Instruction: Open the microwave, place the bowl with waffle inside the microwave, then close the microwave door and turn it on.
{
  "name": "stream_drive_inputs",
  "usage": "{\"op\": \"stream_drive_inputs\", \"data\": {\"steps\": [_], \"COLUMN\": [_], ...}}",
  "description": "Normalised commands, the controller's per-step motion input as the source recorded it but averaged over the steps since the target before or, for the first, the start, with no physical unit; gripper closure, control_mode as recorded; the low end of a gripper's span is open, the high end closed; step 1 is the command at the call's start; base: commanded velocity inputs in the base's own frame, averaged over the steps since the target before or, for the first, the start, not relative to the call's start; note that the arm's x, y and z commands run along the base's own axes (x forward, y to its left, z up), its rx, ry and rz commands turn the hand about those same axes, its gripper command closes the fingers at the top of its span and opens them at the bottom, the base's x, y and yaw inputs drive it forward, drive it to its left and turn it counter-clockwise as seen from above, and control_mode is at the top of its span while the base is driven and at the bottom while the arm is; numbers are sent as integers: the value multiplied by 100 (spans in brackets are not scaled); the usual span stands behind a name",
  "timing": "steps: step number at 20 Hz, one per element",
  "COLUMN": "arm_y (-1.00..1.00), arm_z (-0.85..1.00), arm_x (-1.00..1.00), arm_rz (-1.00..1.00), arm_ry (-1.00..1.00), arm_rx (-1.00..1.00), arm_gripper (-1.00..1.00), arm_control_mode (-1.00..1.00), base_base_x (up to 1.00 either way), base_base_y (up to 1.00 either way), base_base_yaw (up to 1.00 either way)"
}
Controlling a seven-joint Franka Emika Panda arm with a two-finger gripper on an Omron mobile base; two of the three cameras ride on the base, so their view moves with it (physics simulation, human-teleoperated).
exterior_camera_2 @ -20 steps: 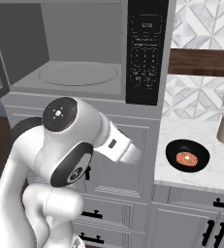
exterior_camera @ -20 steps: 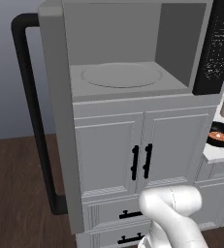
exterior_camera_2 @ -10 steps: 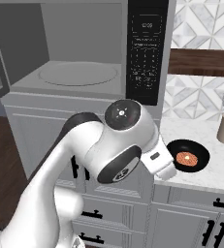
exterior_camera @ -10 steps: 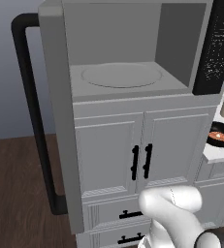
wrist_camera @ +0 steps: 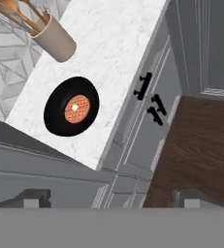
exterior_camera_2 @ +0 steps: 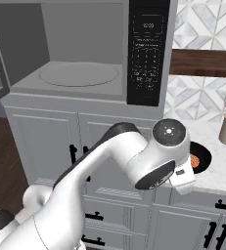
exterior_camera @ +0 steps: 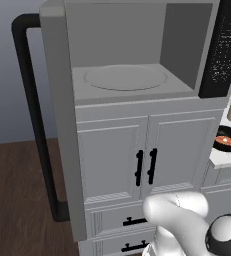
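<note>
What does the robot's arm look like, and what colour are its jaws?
The glossy white, rounded robot arm has dark grey joint bands and a round dark grey cap with a small white dot in the middle. Its gripper ends in two small dark grey jaws.

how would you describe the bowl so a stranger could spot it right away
Start at the big grey microwave with its door open; right of it lies a white marble counter. The bowl there is glossy black, holding an orange-brown waffle, unlike the beige utensil holder.

White Franka arm (exterior_camera_2: 109,166), dark joints: bent at elbow, reaching right; two-finger gripper (wrist_camera: 111,196) pointed downward, jaws spread wide, holding nothing.
</note>
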Motion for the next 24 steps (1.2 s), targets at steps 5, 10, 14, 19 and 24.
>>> {"op": "stream_drive_inputs", "data": {"steps": [5,10,14,19,24], "arm_y": [-58,-9,9,1,0], "arm_z": [-22,-15,-13,-20,-19], "arm_x": [14,19,48,57,47], "arm_rz": [-1,0,0,0,3], "arm_ry": [0,-1,0,0,0], "arm_rx": [23,13,5,0,2], "arm_gripper": [-100,-100,-100,-100,-100], "arm_control_mode": [-100,-100,-100,-100,-100], "base_base_x": [0,0,0,0,0], "base_base_y": [0,0,0,0,0], "base_base_yaw": [0,0,0,0,0]}}
